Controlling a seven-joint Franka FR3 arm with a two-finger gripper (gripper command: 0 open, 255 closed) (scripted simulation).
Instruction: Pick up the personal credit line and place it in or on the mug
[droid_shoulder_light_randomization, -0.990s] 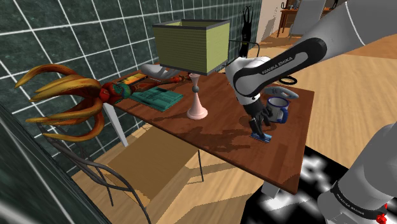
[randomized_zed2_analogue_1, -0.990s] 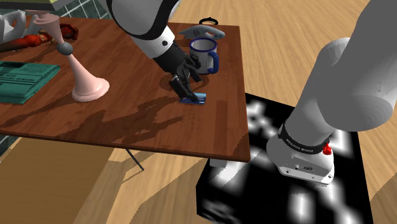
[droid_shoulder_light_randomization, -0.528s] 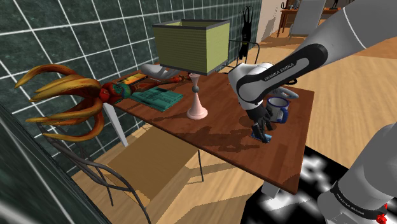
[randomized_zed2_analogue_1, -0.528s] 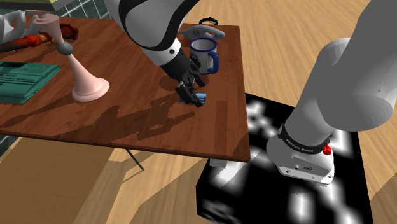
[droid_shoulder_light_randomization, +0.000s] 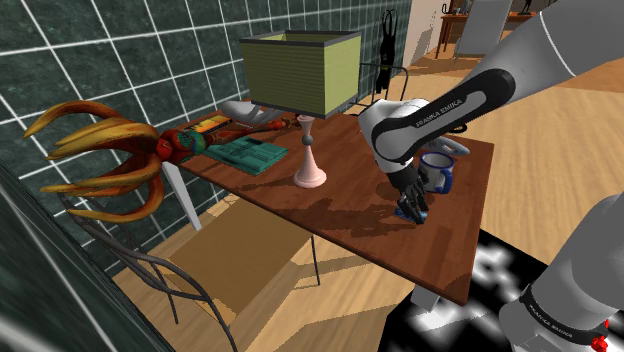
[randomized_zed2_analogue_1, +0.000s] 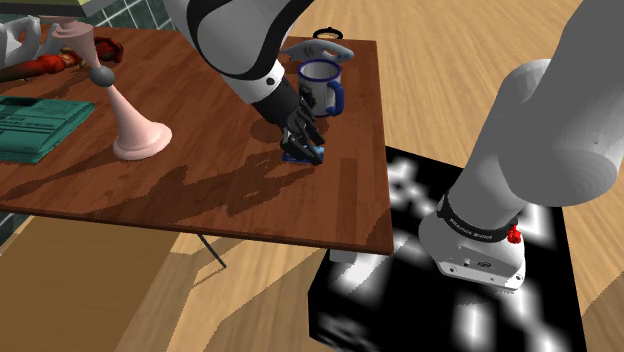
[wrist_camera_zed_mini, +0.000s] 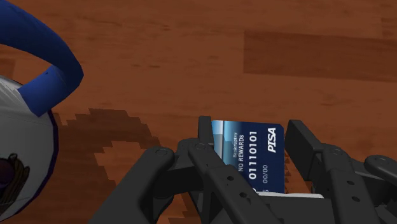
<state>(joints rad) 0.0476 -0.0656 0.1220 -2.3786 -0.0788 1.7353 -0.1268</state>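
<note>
Card (wrist_camera_zed_mini: 248, 153), blue, lying on the desk (randomized_zed2_analogue_1: 200, 190) just beside the mug (randomized_zed2_analogue_1: 320, 85), sits not yet pinched between the jaws; thin, stiff, light and slick, it likely wants a firm edge grip.

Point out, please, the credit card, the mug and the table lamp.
credit card (wrist_camera_zed_mini: 251, 149), wrist view, on its dark blue printed face.
mug (randomized_zed2_analogue_1: 320, 95), second exterior view, on its white side wall.
table lamp (droid_shoulder_light_randomization: 300, 72), shoulder view, on its olive shade.

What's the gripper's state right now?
Gripper: fingers partly open around the blue credit card, which sits low over the table beside the mug.
</note>
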